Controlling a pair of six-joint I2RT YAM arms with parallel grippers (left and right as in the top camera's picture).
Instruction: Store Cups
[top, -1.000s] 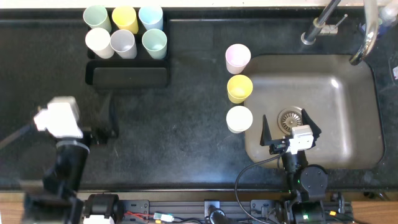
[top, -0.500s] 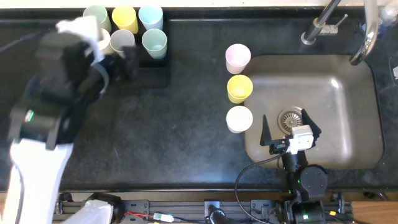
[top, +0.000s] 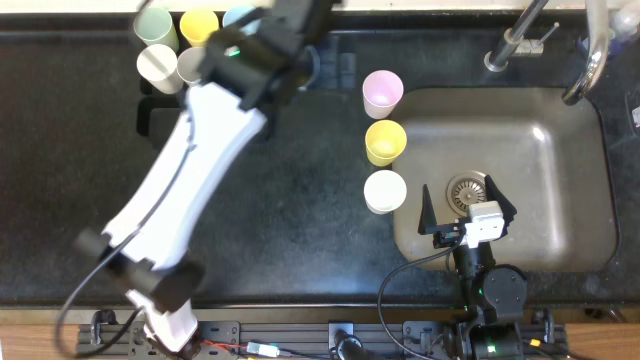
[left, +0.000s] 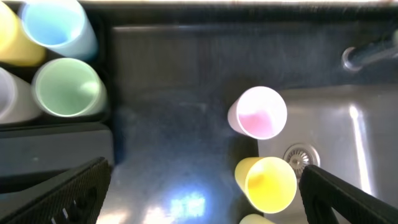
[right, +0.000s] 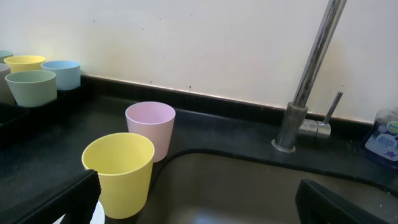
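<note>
Three loose cups stand in a line along the sink's left rim: pink (top: 382, 92), yellow (top: 386, 141) and white (top: 385, 191). The black rack (top: 150, 115) at the back left holds several cups, among them a mint one (top: 155, 26) and a yellow one (top: 200, 26). My left gripper (top: 328, 68) hangs open above the counter between the rack and the pink cup (left: 258, 112), holding nothing. The left wrist view has the yellow cup (left: 267, 183) just below the pink one. Over the sink basin, my right gripper (top: 465, 208) is open and empty, with the pink cup (right: 150, 127) and yellow cup (right: 119, 171) ahead of it.
A steel sink (top: 560, 150) takes up the right side, with a faucet (top: 515, 40) behind it and a drain (top: 466, 188) under the right gripper. A soap bottle (right: 385, 140) stands at the far right. Dark bare counter (top: 300, 200) lies between rack and sink.
The left arm swung from the front left of the counter up over the rack, then right to beside the pink cup. The right arm and the cups stayed put.
</note>
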